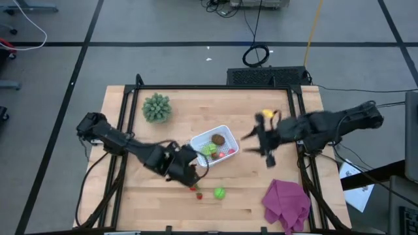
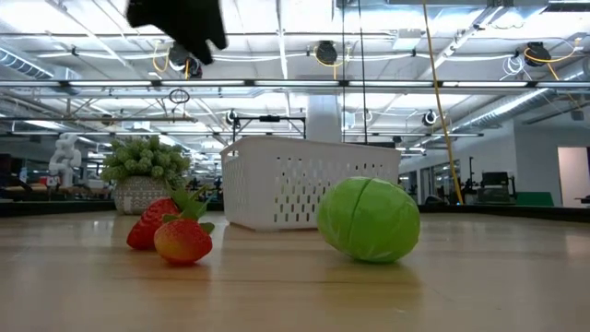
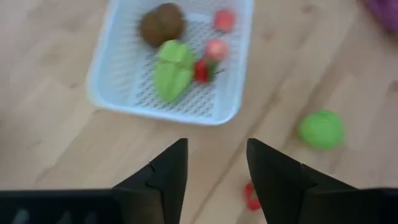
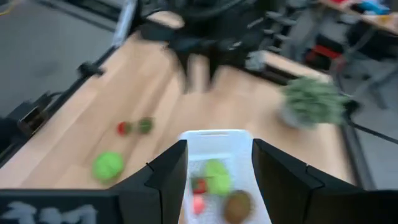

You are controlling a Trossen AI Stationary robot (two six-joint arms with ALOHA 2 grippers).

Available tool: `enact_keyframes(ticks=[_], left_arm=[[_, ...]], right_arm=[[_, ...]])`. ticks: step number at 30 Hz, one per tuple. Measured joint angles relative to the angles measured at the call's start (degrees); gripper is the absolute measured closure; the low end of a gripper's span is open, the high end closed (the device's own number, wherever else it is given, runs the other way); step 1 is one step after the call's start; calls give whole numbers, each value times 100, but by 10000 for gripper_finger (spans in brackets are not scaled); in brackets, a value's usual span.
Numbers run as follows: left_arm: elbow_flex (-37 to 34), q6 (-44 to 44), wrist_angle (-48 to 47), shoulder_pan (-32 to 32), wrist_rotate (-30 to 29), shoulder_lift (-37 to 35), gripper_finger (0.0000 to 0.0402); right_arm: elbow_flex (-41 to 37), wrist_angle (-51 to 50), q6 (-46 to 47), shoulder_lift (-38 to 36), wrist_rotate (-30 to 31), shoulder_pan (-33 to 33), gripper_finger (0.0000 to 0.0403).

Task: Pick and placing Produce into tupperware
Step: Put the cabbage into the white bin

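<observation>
**Desk:** Where is the tupperware, and what is in it?

**Me:** I see the tupperware (image 1: 223, 135) near the middle of the table in the high view. Inside I count a brown round piece (image 1: 218, 138), a green leafy piece (image 1: 209, 149) and small red and pink pieces (image 1: 229, 153). My left wrist view shows the same contents, the brown one (image 3: 161, 23) in a corner and the green one (image 3: 172, 71) beside a strawberry (image 3: 202, 70).

**Desk:** What is still outside?

**Me:** A green round piece (image 1: 219, 192) lies on the wood at about six o'clock from the container, apart from it. A strawberry (image 1: 193, 188) sits at nine o'clock from that green piece, close by. The low view shows the strawberries (image 2: 175, 231) and the green piece (image 2: 369, 219) in front of the container wall (image 2: 277, 189).

**Desk:** Grippers?

**Me:** My left gripper (image 1: 190, 171) is at roughly seven o'clock from the container, just beside it. Its fingers (image 3: 168, 174) stand partly apart with nothing between them. My right gripper (image 1: 260, 138) is at three o'clock from the container, off the table surface; its fingers (image 4: 165, 177) are also parted and hold nothing. A spiky green plant (image 1: 157, 108) stands at ten o'clock and a purple cloth (image 1: 287, 201) at four o'clock.
</observation>
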Motion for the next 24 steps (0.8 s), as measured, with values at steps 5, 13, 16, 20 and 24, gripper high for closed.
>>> enact_keyframes(ticks=[5,13,16,20,24], left_arm=[[0,-798,-681,-496,-598,0,238],[0,-1770,-2131,-767,-881,-22,241],[0,-1977,-2741,-799,-956,-142,246],[-94,-1964,-3297,-801,-1066,-568,256],[-439,-1900,-3364,-801,-1129,-1487,268]], right_arm=[[-1266,1570,141,251,0,619,232],[-2112,3295,144,711,7,1167,232],[-2124,3881,-88,929,7,1281,232],[-2061,4735,-837,1185,52,1328,232],[-1596,4622,-1125,1334,792,1323,232]])
